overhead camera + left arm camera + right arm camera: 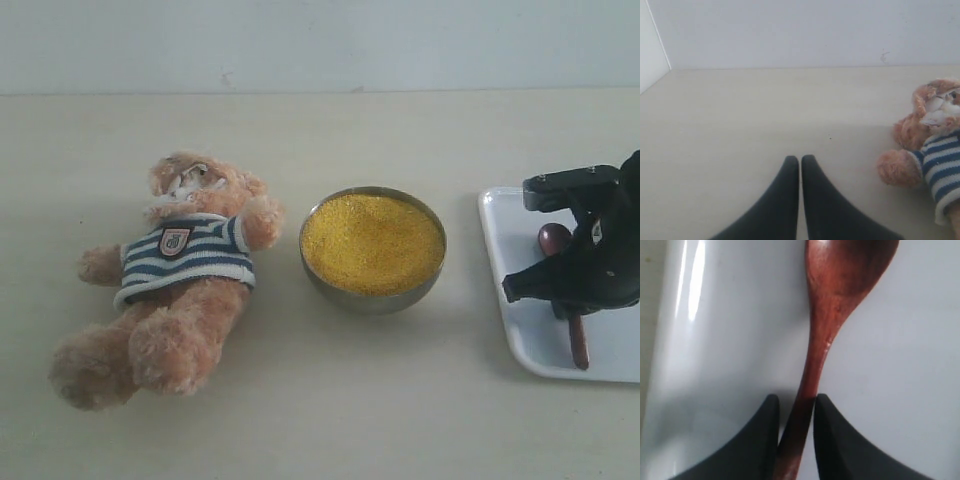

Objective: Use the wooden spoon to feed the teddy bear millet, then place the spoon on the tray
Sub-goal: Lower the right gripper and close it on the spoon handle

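Currently the right tool (796,402) pinches the wooden spoon (840,285) by its slim handle on the tray (715,340); light, stiff, probably slippery.

the left gripper (800,162) hangs over a pale beige table (740,125), its two dark, tapering fingers (782,200) pressed tip to tip with only a hairline seam between them and nothing held. off to one side, apart from the fingertips, the teddy bear (920,135) lies on the table, only partly in frame: a fluffy light-brown head with a whitish muzzle, one rounded arm stretched toward the gripper, and part of a navy-and-white striped shirt (945,170). a tiny dark speck (829,136) sits on the tabletop between them. beyond the table rises a plain white wall (790,30) bearing a small grey mark (883,56), and a white side panel (652,45) meets it at the corner.
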Available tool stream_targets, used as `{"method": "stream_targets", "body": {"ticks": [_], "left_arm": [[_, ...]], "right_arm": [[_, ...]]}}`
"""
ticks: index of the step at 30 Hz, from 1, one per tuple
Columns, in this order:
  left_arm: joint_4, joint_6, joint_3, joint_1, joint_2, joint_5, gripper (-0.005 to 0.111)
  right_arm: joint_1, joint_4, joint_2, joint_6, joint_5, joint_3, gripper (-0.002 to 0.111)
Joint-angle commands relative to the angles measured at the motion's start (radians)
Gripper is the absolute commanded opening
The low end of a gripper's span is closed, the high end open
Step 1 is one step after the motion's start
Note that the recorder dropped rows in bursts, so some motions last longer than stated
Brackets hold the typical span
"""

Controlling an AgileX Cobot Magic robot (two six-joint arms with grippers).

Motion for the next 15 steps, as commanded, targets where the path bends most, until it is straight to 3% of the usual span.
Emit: {"method": "stream_targets", "body": {"ticks": [1, 15], "left_arm": [[0.002, -0.004, -0.004, -0.002, -0.004, -0.005, 0.004], [0.002, -0.004, -0.004, -0.002, -0.004, -0.005, 0.004]], "right_arm": [[0.000, -0.072, -0.037, -0.006, 0.046, 0.008, 0.023], [0.000, -0.063, -0.041, -0.006, 0.075, 0.006, 0.023]]}}
